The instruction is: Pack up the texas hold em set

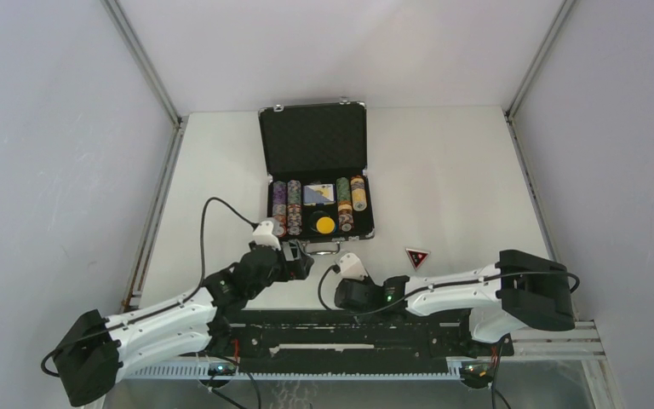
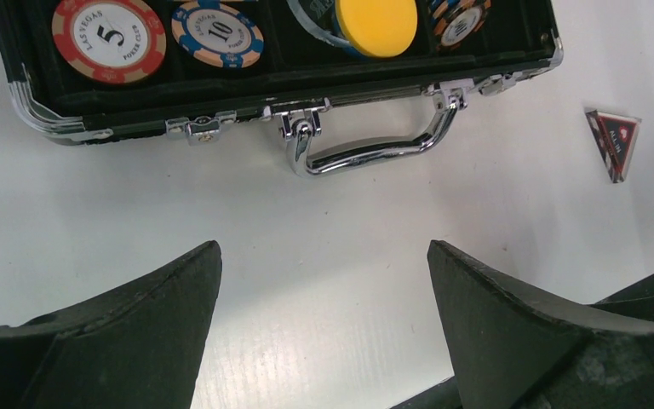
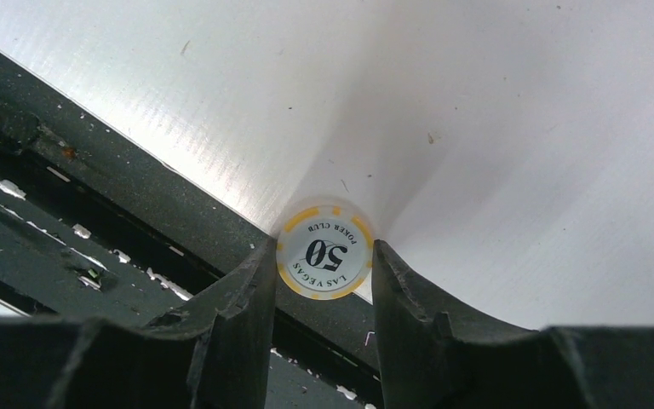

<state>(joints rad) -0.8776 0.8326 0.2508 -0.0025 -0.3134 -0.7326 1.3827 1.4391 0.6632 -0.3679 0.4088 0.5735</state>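
Observation:
The black briefcase lies open mid-table with its lid up. Its tray holds chip stacks, a card deck and a yellow button. The red-black triangle token lies on the table to the case's right. My left gripper hangs open and empty just in front of the chrome handle. My right gripper is at the table's near edge, its fingers pressed on both sides of a white-and-yellow 50 chip. That chip is hidden in the top view.
A black mounting rail runs along the table's near edge, right beside the 50 chip. Metal frame posts and grey walls border the table left and right. A red 5 chip and a blue 10 chip top stacks in the case.

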